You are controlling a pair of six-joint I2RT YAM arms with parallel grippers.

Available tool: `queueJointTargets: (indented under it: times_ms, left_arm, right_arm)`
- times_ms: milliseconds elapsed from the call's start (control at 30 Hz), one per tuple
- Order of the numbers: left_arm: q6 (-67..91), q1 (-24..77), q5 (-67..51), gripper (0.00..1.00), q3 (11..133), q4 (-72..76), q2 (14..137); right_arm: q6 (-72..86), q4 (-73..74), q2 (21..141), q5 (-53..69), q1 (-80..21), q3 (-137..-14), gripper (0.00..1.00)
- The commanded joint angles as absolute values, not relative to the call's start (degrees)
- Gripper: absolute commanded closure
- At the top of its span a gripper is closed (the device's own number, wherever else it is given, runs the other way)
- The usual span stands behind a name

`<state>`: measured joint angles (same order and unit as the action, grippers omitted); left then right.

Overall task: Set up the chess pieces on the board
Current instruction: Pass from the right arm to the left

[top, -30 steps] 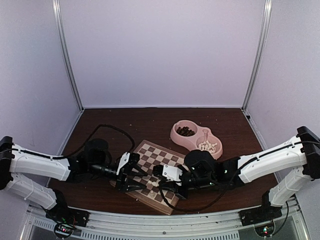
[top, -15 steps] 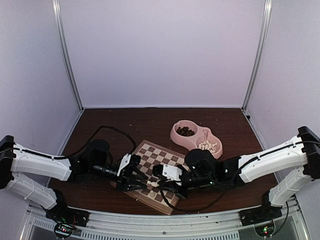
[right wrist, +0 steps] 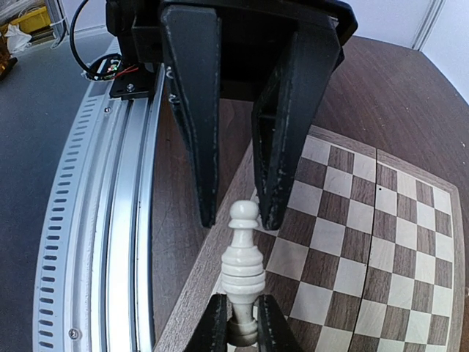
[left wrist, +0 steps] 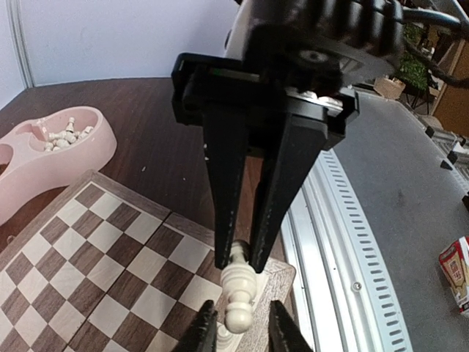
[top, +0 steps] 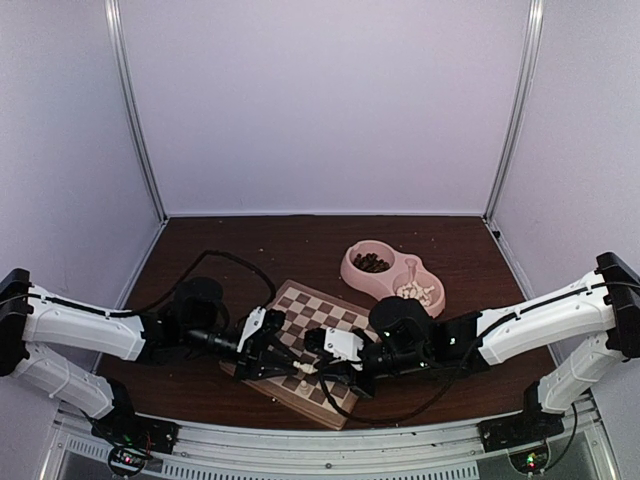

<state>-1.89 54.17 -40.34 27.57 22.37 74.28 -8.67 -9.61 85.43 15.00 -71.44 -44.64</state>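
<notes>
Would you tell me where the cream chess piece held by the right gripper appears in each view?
Top external: cream chess piece low centre.
Left wrist: cream chess piece bottom centre.
Right wrist: cream chess piece lower centre.
Shared landmark: the chessboard.

Left arm (top: pixel 90 328), right arm (top: pixel 540 318), facing over board (top: pixel 305 303) (near edge), pink bowl (top: pixel 347 268) behind

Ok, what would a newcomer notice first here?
The grippers meet tip to tip at the near edge of the board: the right gripper pinches a cream chess piece by its base while the left gripper flanks its head, jaws apart. Beyond, a pink bowl holds more pieces.
</notes>
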Motion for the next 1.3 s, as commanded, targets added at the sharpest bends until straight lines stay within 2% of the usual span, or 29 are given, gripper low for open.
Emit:
queueJointTargets:
  times_ms: [0,167,267,700,767,900,1033,1267]
  left_arm:
    - [-3.01,54.54,-41.06,0.79,28.98,23.00,73.93]
    - [-3.40,54.57,-41.35,0.93,29.54,22.09,74.06]
    - [-3.47,54.58,-41.27,0.97,29.91,21.52,74.27]
    - [-3.52,54.58,-29.36,1.00,31.03,12.38,67.62]
    - [-2.82,54.56,-25.55,1.00,30.60,11.95,66.21]
    - [-1.76,54.58,-10.09,1.00,32.24,5.86,65.18]
    - [-0.51,54.50,3.78,1.00,35.41,-3.60,66.36]
    - [3.18,54.41,12.83,1.00,41.26,-15.52,68.67]
  right_arm:
    - [-8.22,-9.91,85.08,15.41,-71.67,-45.88,0.98]
    - [-8.18,-9.93,85.17,15.33,-71.65,-45.97,0.98]
    - [-8.23,-9.87,85.17,15.30,-71.66,-45.91,0.98]
    - [-7.77,-12.16,81.79,5.11,-71.63,-42.96,0.99]
    - [-7.62,-12.30,81.53,2.87,-71.64,-42.66,1.00]
    - [-6.81,-12.17,81.45,-6.92,-71.63,-42.36,1.00]
    - [-6.58,-13.79,80.43,-9.96,-71.63,-41.00,1.00]
    - [-6.50,-14.62,79.35,-13.93,-71.67,-39.99,1.00]
